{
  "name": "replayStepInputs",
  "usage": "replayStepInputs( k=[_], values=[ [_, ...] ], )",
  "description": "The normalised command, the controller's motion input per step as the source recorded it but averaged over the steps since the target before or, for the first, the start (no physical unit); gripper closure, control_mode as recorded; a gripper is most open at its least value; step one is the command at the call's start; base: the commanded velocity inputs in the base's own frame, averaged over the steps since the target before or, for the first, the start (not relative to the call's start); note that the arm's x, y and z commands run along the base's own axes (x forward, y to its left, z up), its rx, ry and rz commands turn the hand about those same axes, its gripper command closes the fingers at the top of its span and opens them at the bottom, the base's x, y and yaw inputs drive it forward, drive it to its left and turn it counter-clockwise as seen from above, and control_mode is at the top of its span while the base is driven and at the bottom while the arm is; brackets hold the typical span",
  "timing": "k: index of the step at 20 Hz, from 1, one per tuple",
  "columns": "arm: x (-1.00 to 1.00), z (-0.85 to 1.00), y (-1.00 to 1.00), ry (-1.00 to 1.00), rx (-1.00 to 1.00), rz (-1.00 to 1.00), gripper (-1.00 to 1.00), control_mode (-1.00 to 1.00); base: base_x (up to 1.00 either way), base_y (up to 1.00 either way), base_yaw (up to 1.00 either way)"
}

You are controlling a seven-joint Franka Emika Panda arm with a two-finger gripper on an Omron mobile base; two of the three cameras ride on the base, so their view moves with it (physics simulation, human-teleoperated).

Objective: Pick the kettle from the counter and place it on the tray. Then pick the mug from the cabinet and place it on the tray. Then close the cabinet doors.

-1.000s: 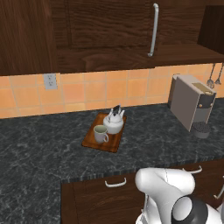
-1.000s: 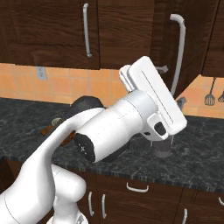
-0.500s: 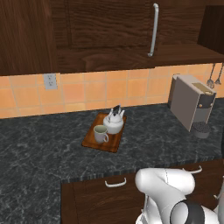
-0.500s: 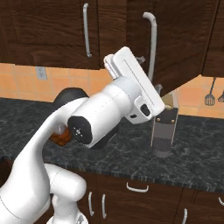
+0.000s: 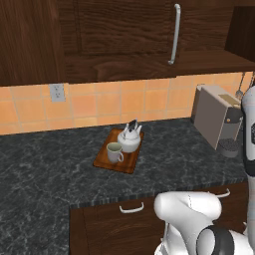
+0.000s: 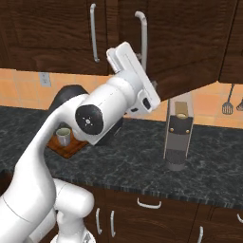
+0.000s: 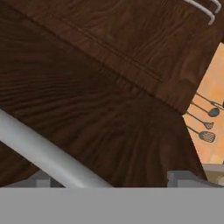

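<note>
Kettle [image 5: 130,139]: sitting on the tray [image 5: 117,163], placement done.
Mug [image 5: 114,152]: standing on the tray just beside the kettle, also done.
Cabinet door [image 6: 190,42]: hanging ajar, its lower edge swinging out over the coffee machine [image 6: 178,130]; judged the step in hand.
Bar handle [image 7: 43,155]: lying close across the hand view.
Gripper: fingers are spreading wide, holding nothing, hand pressing near the door face.
Room: open counter [image 5: 45,164] below; door edge is crowding the arm.

Orange tiled backsplash [image 5: 99,107] with a wall outlet [image 5: 57,92]; utensils [image 6: 228,100], possibly spatulas, hang at right.
</note>
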Motion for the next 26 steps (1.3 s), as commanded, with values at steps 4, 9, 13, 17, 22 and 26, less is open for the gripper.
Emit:
replayStepInputs(
  k=[4,9,13,17,22,26],
  values=[
    [0.51,-0.13,0.47,0.02,0.08,0.14,-1.0,-1.0,0.0,0.0,0.0],
    [0.62,-0.07,0.43,0.0,0.03,0.13,-1.0,-1.0,0.0,0.0,0.0],
    [0.79,-0.07,0.31,0.03,0.06,0.13,-1.0,-1.0,0.0,0.0,0.0],
    [0.82,-0.08,0.35,0.05,0.03,0.11,-1.0,-1.0,0.0,0.0,0.0],
    [0.79,-0.1,0.36,0.06,0.02,0.11,-1.0,-1.0,0.0,0.0,0.0],
    [0.85,-0.06,0.2,0.07,0.06,0.12,-1.0,-1.0,0.0,0.0,0.0]
  ],
)
